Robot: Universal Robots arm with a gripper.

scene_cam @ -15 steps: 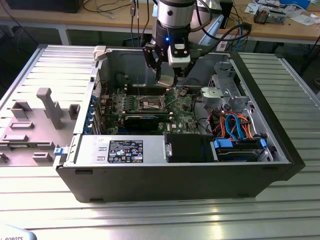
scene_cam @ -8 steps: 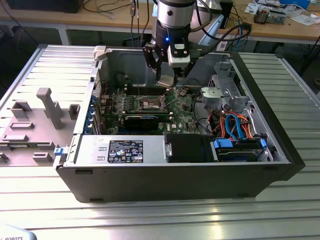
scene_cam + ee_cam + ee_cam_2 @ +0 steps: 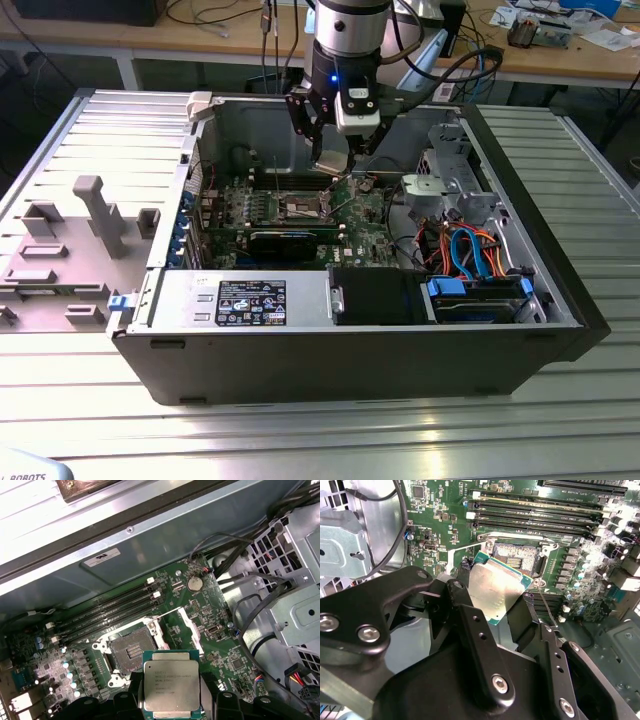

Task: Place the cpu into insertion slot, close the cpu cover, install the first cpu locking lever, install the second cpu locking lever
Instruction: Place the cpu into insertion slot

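Note:
My gripper (image 3: 333,152) hangs inside the open computer case, shut on the cpu (image 3: 171,685) by two opposite edges. In both wrist views the chip's silvery top (image 3: 497,587) shows between the black fingers (image 3: 470,625). It is held above the green board, a little to one side of the insertion slot (image 3: 131,652), not touching it. The slot (image 3: 517,557) lies open with its dark centre bare; in the exterior view the slot (image 3: 303,207) sits below the gripper. The cpu cover (image 3: 191,628) stands swung up at the slot's edge. A thin wire lever (image 3: 545,607) sticks up beside the slot.
Long black memory slots (image 3: 110,611) run along one side of the socket. A metal drive cage (image 3: 450,180) with black, orange and blue cables (image 3: 470,250) fills the exterior view's right of the case. The case wall (image 3: 150,545) is close behind. A grey fixture (image 3: 70,250) lies outside at the left.

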